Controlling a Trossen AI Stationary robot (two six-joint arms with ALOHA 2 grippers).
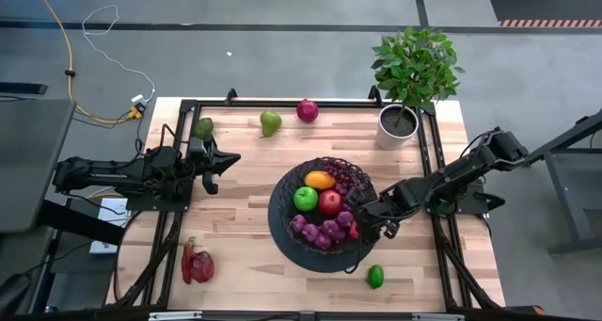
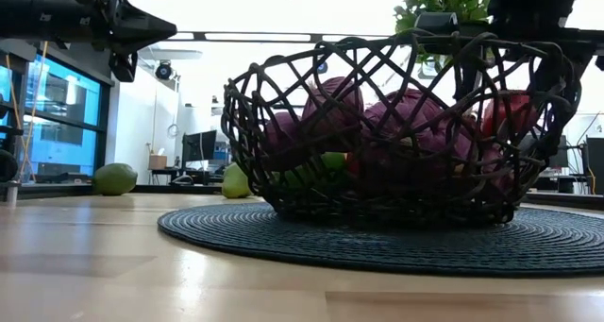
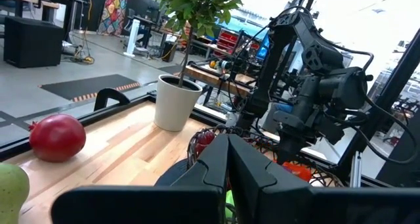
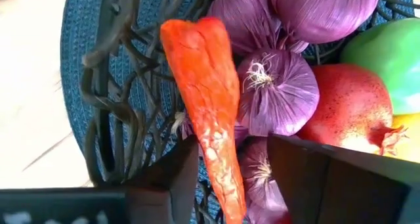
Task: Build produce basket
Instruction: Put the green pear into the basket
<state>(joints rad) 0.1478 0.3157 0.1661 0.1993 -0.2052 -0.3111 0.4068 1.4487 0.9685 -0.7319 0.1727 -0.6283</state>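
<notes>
high view: basket (image 1: 282, 200) on dark round mat (image 1: 278, 229) mid-counter, holding apples, onions, orange fruit. right claw (image 1: 362, 223) at basket's right rim. left claw (image 1: 214, 162) idle over counter's left side, shut.
right wrist view: red pepper (image 4: 209, 99) between parted fingers (image 4: 328, 178), seemingly loose, over basket rim.

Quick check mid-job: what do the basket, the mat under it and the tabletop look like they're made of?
Basket: probably wire or rattan, matte black; an open lattice of thin crossing strands. Mat: looks like woven cord or fabric, dark; fine concentric ribs. Tabletop: wood, light butcher-block finish; parallel strips with visible grain.
</notes>
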